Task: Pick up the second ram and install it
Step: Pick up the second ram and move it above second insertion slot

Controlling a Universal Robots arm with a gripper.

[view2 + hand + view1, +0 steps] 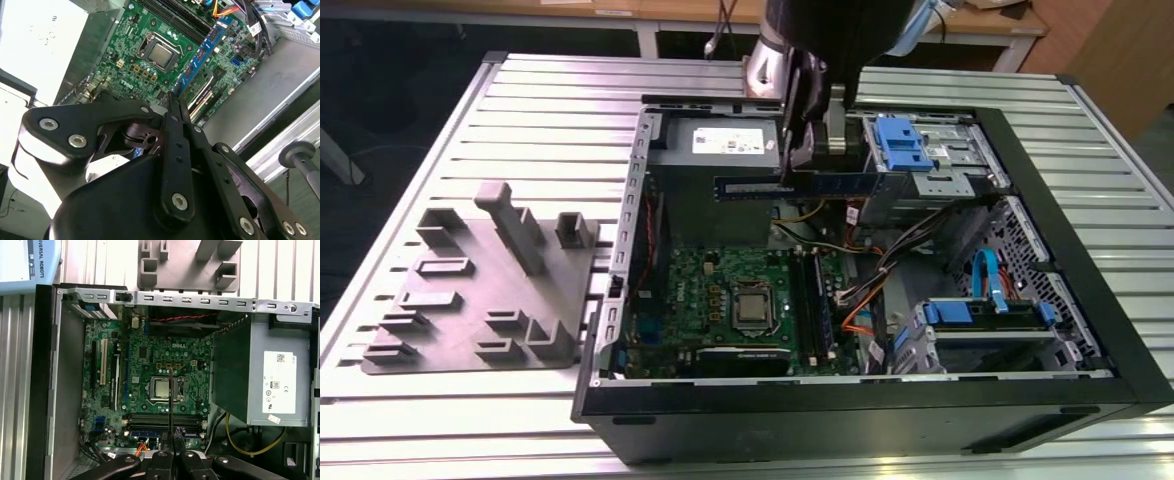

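Exterior view high; both wrist views share motherboard (145, 355) (150, 27).

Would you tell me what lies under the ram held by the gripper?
Under the second ram, held by the gripper, lie the green motherboard and its processor socket; the stick's edge hides a thin strip.

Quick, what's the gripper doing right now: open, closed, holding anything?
Gripper: closed on the memory stick, holding it above the open computer case.

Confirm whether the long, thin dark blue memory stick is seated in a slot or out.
Out: the gripper holds the memory stick above the green motherboard, clear of its slots.
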